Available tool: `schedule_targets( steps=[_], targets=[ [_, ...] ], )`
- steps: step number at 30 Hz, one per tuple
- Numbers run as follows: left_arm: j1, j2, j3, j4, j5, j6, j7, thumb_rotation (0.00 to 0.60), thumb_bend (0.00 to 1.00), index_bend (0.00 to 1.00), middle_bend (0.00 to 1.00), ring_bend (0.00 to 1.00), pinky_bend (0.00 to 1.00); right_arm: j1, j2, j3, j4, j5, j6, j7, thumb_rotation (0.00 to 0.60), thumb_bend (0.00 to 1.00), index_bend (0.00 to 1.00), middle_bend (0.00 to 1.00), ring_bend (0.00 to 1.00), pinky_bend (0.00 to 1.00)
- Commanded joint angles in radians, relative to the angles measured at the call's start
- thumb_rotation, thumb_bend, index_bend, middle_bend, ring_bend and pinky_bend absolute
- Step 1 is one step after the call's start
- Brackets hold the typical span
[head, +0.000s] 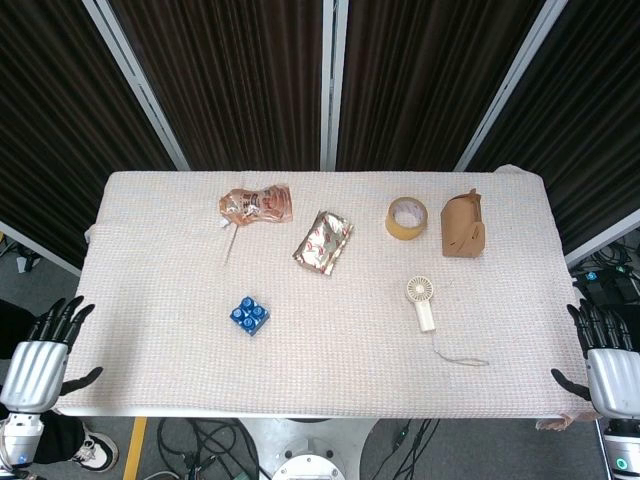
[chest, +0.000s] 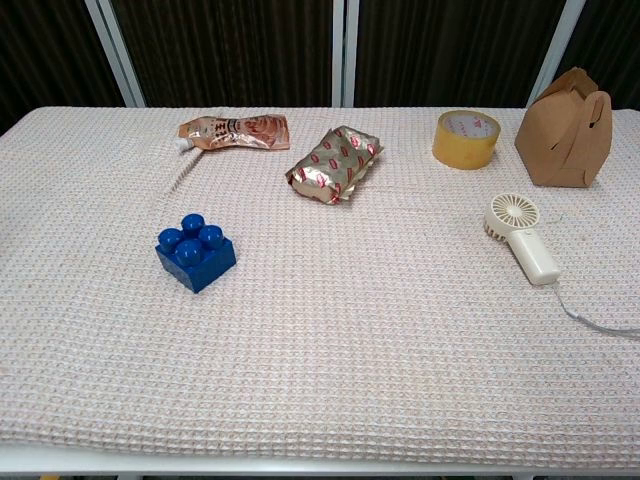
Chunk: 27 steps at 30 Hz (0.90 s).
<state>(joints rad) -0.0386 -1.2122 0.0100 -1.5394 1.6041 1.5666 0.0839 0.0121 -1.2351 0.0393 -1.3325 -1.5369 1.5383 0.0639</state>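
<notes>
My left hand (head: 45, 352) hangs off the table's front left corner, fingers spread, holding nothing. My right hand (head: 605, 358) hangs off the front right corner, also spread and empty. Neither hand appears in the chest view. On the cloth lie a blue toy brick (head: 248, 315) (chest: 195, 253), a white hand-held fan (head: 421, 300) (chest: 522, 234) with a thin cord, a silvery red-printed packet (head: 323, 241) (chest: 334, 162), an orange pouch (head: 256, 204) (chest: 233, 131), a roll of yellow tape (head: 407, 218) (chest: 466, 138) and a brown paper box (head: 464, 225) (chest: 564, 127). The brick is nearest my left hand, the fan nearest my right.
A pale waffle-weave cloth covers the table (head: 330, 370) (chest: 330, 380). Dark curtained panels with white frames stand behind it. Cables lie on the floor below the front edge (head: 215, 440).
</notes>
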Motion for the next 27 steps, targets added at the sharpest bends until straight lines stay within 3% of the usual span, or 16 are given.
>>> schedule_targets(
  steps=[1,10,16,18,23,25,27],
  targets=[
    [-0.001,0.002,0.000,0.000,0.002,-0.002,-0.001,0.600,0.00,0.11,0.04,0.00,0.17,-0.002,-0.001,-0.001,-0.001,-0.001,0.002,-0.004,0.600,0.03,0.00,0.00,0.00,0.00],
    [-0.007,0.000,-0.001,-0.010,0.015,0.000,0.006,0.600,0.00,0.11,0.04,0.00,0.17,0.001,-0.004,-0.008,-0.009,-0.021,0.010,-0.009,0.600,0.03,0.00,0.00,0.00,0.00],
    [-0.013,0.000,0.000,-0.020,0.019,-0.009,0.013,0.600,0.00,0.11,0.04,0.00,0.17,0.004,0.001,-0.016,-0.028,-0.046,0.021,-0.012,0.600,0.13,0.00,0.00,0.00,0.00],
    [-0.016,0.004,-0.001,-0.026,0.017,-0.014,0.015,0.600,0.00,0.11,0.04,0.00,0.17,0.004,0.003,-0.018,-0.041,-0.049,0.022,-0.013,0.600,0.25,0.00,0.00,0.00,0.00],
    [-0.025,0.012,-0.007,-0.024,0.017,-0.020,0.009,0.600,0.00,0.11,0.04,0.00,0.17,0.009,-0.003,-0.022,-0.051,-0.064,0.023,-0.010,0.600,0.85,0.00,0.00,0.00,0.00],
    [-0.025,0.010,-0.003,-0.020,0.013,-0.027,0.002,0.600,0.00,0.11,0.04,0.00,0.17,0.011,-0.011,-0.026,-0.052,-0.069,0.021,-0.001,0.600,0.98,0.00,0.00,0.00,0.00],
    [-0.023,0.002,0.002,-0.012,0.017,-0.025,-0.009,0.600,0.00,0.11,0.04,0.00,0.17,0.015,-0.011,-0.032,-0.048,-0.076,0.013,-0.007,0.600,1.00,0.00,0.01,0.00,0.02]
  ],
)
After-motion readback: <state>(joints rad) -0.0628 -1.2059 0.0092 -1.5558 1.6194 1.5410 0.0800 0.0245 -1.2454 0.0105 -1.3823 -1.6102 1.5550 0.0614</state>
